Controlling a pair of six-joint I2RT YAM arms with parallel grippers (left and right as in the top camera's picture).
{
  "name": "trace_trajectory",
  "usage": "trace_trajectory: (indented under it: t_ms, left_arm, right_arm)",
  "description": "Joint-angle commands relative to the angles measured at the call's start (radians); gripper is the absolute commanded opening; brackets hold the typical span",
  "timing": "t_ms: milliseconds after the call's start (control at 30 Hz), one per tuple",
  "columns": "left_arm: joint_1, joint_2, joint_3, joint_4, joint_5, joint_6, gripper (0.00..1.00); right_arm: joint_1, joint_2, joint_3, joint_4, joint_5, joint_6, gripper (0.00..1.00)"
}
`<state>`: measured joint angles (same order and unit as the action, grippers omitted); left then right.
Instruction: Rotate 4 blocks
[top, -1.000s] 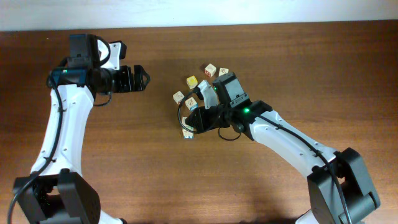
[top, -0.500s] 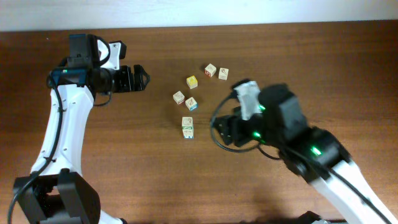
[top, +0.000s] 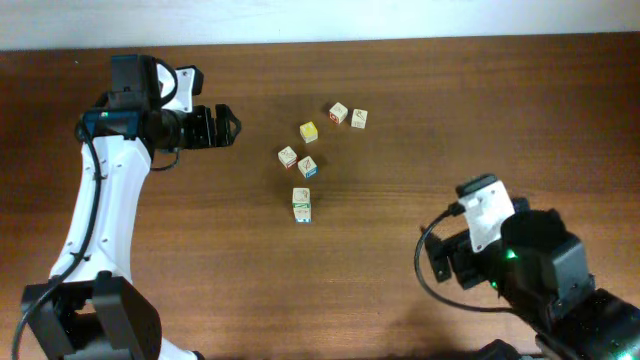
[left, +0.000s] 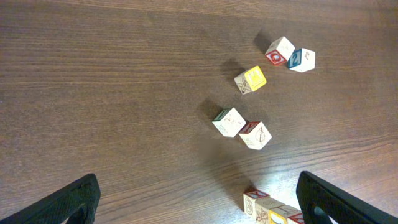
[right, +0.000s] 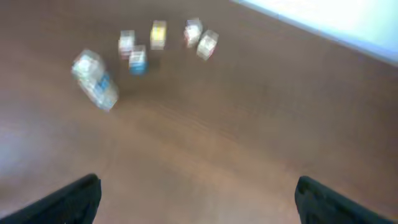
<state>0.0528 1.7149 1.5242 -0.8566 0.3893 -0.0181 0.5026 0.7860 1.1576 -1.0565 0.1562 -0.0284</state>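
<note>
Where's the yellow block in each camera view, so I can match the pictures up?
Overhead: yellow block above centre, in the cluster.
Left wrist: yellow block right of centre, upper half.
Right wrist: yellow block near the top, left of centre, blurred.
Shared landmark: the red-printed block just to its right in every view.

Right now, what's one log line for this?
left gripper: open, empty | right gripper: open, empty, apart from blocks | blocks: on table

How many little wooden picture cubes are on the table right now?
About 9 small pale wooden picture cubes: two at the overhead view's top, one yellow-faced below-left, two beneath it, a stack of about four lowest; that last clump may hide another.
</note>
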Motion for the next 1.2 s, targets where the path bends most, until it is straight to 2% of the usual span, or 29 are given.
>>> trace_trajectory:
  t_ms: [0, 33, 100, 233, 300, 367, 467, 867, 967, 1100, 1167]
  left_arm:
    - [0.002, -0.009, 0.012, -0.001, 0.006, 0.019, 0.99]
    - [0.002, -0.009, 0.012, -0.001, 0.006, 0.019, 0.99]
    - [0.002, -0.009, 0.012, -0.001, 0.006, 0.019, 0.99]
    - [0.002, -0.009, 0.012, -0.001, 0.006, 0.019, 0.99]
    - [0.002, -0.009, 0.012, -0.001, 0.006, 0.019, 0.99]
    - [0.002, -0.009, 0.012, -0.001, 0.006, 0.019, 0.99]
    - [0.002, -0.009, 0.012, -0.001, 0.006, 0.019, 0.99]
    - [0.002, -0.009, 0.012, -0.001, 0.006, 0.019, 0.99]
    - [0.002, -0.013, 0.012, -0.002, -0.122, 0.019, 0.99]
    - [0.002, -0.159, -0.004, 0.003, -0.208, 0.047, 0.99]
    - [0.002, -0.279, -0.112, 0.116, -0.208, 0.089, 0.99]
  right_arm:
    - [-0.165, -0.051, -0.067, 0.146, -0.079, -0.099, 0.99]
    - [-0.278, -0.117, -0.160, 0.311, -0.145, -0.101, 0.98]
    - [-0.375, -0.253, -0.365, 0.556, -0.248, -0.180, 0.99]
    - [-0.407, -0.551, -0.890, 1.056, -0.251, -0.181, 0.99]
    - [-0.406, -0.654, -1.055, 1.151, -0.254, -0.181, 0.99]
    - [-0.406, -0.742, -1.152, 1.131, -0.254, -0.180, 0.98]
    - [-0.404, -0.783, -1.152, 0.982, -0.241, -0.173, 0.98]
    - [-0.404, -0.780, -1.152, 0.985, -0.239, -0.174, 0.99]
    - [-0.404, -0.780, -1.152, 0.984, -0.239, -0.174, 0.99]
    - [-0.404, -0.780, -1.152, 0.985, -0.239, -0.174, 0.98]
    - [-0.404, -0.780, -1.152, 0.985, -0.239, -0.174, 0.99]
